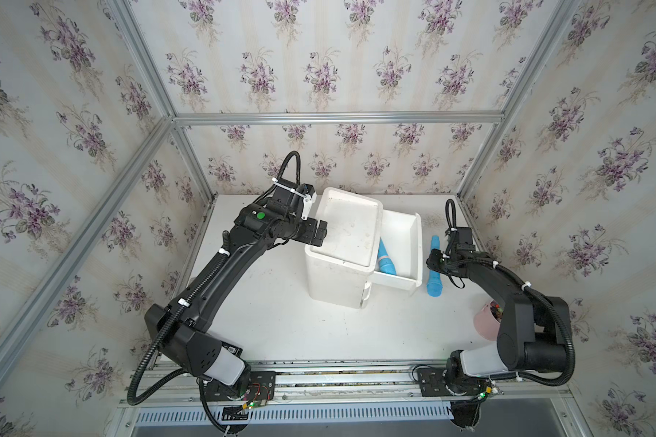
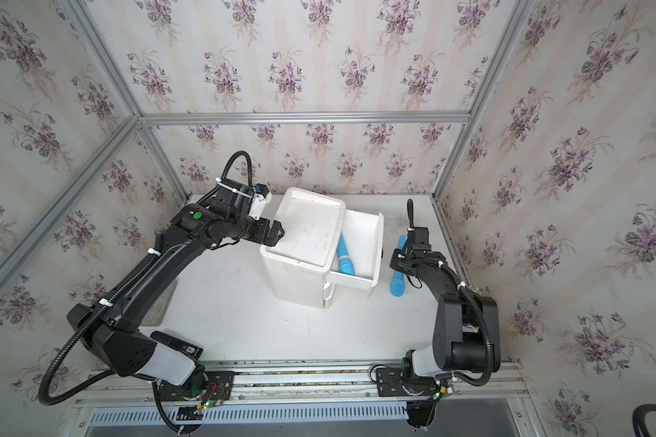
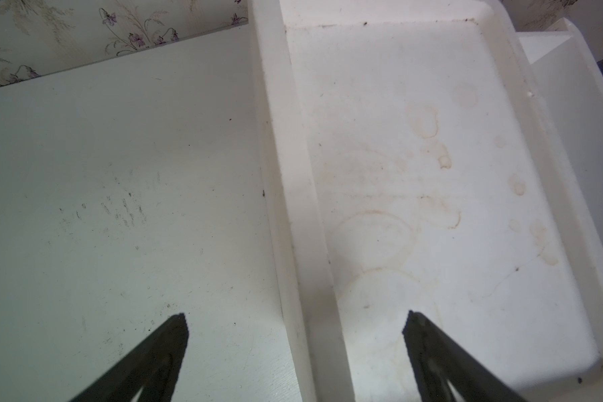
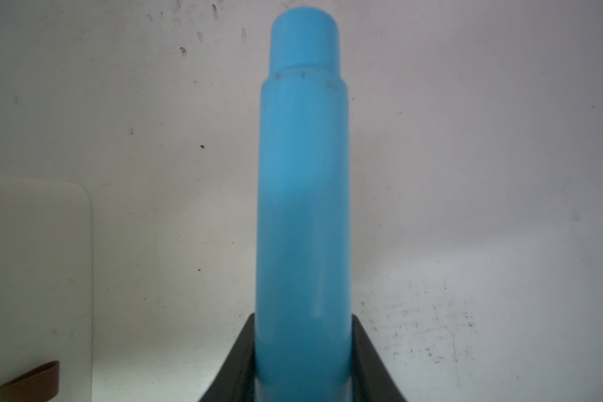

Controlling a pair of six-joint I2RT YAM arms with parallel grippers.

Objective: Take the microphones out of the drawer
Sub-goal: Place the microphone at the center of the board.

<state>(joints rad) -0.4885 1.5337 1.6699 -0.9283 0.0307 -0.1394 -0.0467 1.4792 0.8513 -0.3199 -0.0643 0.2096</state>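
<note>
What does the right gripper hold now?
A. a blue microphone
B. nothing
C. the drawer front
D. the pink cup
A: in the right wrist view the right gripper presses both sides of the blue microphone, outside the open drawer.

Both top views overhead, sharing the whole table [image 1: 281, 333], left wrist close over cabinet [image 3: 432, 174], right wrist along microphone [image 4: 302, 209]

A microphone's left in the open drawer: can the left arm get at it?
Probably not directly: the left arm sits across the cabinet, whose top overhangs that microphone; the drawer opens toward the right arm.
</note>
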